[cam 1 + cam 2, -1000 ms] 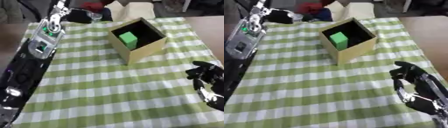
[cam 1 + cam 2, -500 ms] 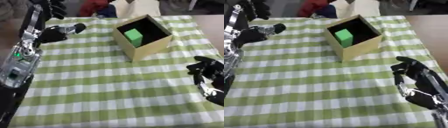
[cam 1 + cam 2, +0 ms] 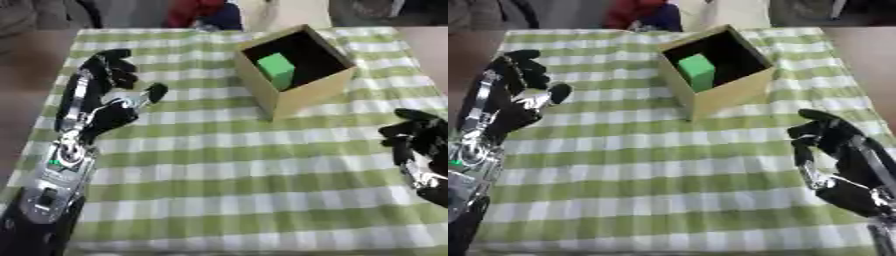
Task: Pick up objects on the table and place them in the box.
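Evenly and softly lit, moderately bright, with no glare. Soft all over, edges smeared. Only a faint shadow on the green-checked tablecloth [image 3: 227, 165] just beside the cardboard box [image 3: 302, 92]; deep shade inside it around the green block [image 3: 276, 70]. Blurred worst at the left hand [image 3: 105, 107] fingertips and right hand [image 3: 842, 160].

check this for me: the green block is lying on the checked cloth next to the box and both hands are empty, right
Not quite. The green block is inside the box, not on the checked cloth beside it; the left eye view shows it against the dark interior. Both the left hand and right hand are indeed empty.
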Available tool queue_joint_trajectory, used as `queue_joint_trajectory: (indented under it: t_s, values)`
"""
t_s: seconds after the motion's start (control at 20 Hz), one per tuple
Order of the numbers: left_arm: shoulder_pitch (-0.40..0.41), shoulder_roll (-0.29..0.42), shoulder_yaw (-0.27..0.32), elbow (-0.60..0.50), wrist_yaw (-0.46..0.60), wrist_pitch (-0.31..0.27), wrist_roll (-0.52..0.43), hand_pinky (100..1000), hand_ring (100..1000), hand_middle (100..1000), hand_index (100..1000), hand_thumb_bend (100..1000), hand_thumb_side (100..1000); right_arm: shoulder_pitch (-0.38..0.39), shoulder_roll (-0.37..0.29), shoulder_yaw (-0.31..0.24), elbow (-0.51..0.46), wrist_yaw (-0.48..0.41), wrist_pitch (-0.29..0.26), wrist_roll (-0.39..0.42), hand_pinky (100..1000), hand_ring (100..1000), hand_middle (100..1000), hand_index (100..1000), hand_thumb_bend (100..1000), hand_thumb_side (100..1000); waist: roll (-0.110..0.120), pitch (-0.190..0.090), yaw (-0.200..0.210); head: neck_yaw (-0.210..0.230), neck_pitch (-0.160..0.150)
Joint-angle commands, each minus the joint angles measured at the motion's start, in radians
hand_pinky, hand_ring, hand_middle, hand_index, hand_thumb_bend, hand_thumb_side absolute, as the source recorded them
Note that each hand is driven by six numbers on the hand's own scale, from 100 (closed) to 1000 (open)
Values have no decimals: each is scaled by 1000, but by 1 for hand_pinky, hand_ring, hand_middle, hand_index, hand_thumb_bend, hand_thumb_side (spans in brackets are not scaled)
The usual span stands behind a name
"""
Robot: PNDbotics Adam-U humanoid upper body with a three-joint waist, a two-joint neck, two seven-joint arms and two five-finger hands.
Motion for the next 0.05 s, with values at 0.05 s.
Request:
queue_joint_trajectory:
  t_s: [0.05]
  values:
    - [9, -6, 13, -21, 7, -11, 4, 609, 590, 554, 754, 797, 328, -13, -12, -10, -13, 8, 0, -4, 705, 773, 611, 884, 100, 236, -1, -7, -1, 1, 5]
